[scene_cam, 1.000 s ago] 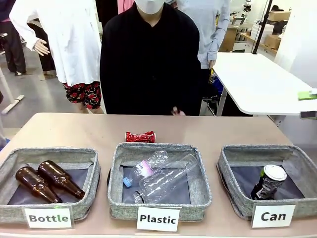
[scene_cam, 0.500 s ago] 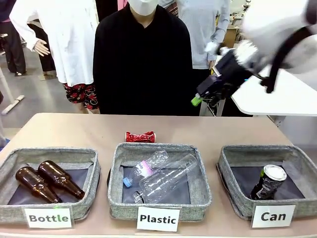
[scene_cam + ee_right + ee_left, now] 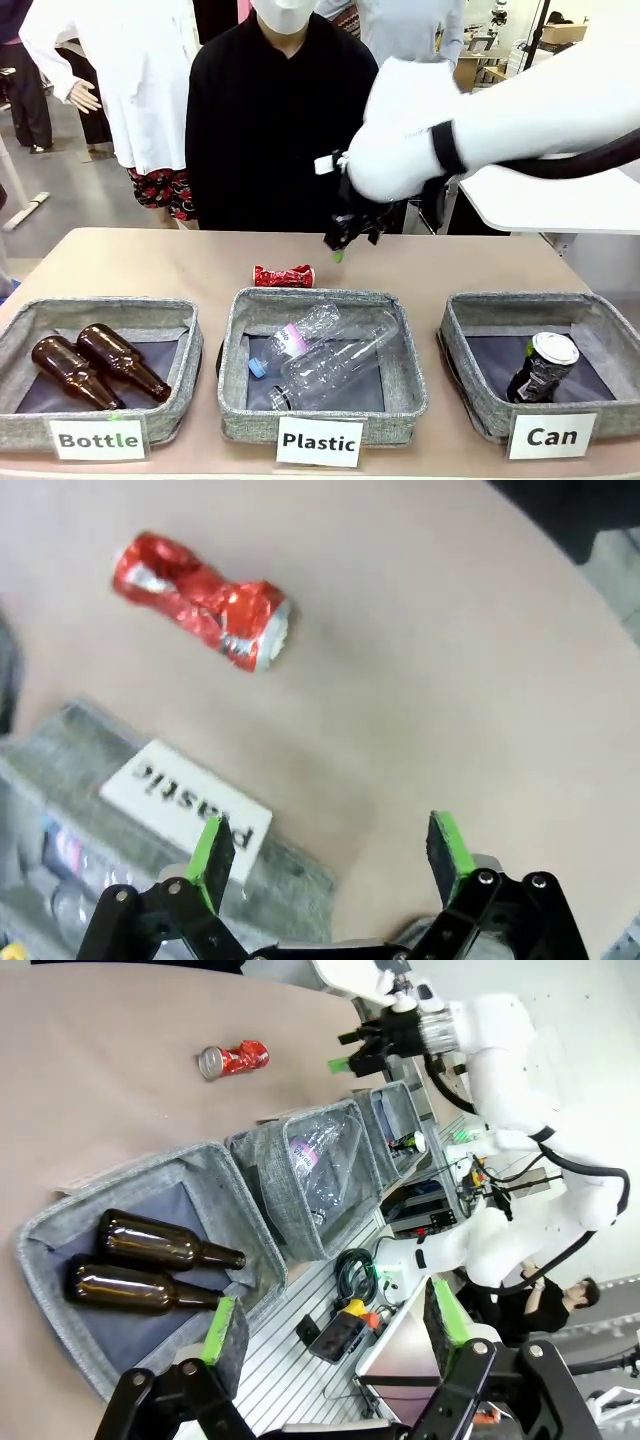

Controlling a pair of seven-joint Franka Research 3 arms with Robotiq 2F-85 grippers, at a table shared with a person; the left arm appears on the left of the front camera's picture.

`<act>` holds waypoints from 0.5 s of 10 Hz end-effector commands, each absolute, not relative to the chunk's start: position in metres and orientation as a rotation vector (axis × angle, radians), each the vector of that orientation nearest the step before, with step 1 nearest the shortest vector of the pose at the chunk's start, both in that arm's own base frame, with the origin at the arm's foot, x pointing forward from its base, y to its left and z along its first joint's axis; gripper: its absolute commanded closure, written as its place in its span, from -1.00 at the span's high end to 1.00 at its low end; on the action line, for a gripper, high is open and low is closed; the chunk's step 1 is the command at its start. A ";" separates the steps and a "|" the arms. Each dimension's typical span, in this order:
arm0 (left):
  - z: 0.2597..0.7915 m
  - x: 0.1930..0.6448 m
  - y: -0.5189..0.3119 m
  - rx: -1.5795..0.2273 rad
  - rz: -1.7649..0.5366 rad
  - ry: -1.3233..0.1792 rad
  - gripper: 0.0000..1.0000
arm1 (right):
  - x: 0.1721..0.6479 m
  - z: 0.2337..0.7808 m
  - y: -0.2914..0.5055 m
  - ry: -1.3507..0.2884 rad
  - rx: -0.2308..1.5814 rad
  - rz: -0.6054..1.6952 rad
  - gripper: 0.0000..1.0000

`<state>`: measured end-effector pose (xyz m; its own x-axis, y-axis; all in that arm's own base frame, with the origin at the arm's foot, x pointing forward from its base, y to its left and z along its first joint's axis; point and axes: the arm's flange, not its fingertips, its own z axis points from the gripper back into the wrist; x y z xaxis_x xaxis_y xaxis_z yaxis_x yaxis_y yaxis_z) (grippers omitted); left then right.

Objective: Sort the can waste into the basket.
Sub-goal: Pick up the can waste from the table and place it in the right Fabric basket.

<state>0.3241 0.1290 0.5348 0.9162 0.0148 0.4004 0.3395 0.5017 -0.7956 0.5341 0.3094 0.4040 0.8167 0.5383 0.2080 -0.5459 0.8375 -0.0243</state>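
A crushed red can (image 3: pixel 283 276) lies on its side on the table just behind the middle basket; it also appears as the red can (image 3: pixel 200 600) and the red can (image 3: pixel 233 1059). A dark can (image 3: pixel 541 366) with a silver-white top leans inside the grey basket (image 3: pixel 612 420) labelled "Can" at the right. My right gripper (image 3: pixel 340 248) hangs open and empty above the table, slightly right of the red can; its green pads (image 3: pixel 212 850) stand wide apart. My left gripper (image 3: pixel 330 1320) is open and empty, high up to the left of the left basket.
The "Plastic" basket (image 3: pixel 400 385) in the middle holds clear bottles. The "Bottle" basket (image 3: pixel 185 375) at the left holds two brown glass bottles. A person in black stands at the far edge. My right arm (image 3: pixel 520 120) spans the right half of the table.
My right arm has swung in from the upper right, leftward and down, bringing its open gripper close to the red can. The cans and baskets have not moved.
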 end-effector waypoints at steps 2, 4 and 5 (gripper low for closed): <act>0.536 0.323 0.129 -1.036 -0.215 -0.383 0.83 | 0.554 0.380 0.335 -0.211 -0.025 0.491 1.00; 0.536 0.323 0.129 -1.036 -0.215 -0.383 0.83 | 0.542 0.373 0.331 -0.197 0.001 0.530 1.00; 0.536 0.323 0.129 -1.036 -0.215 -0.383 0.83 | 0.542 0.373 0.331 -0.197 0.001 0.530 1.00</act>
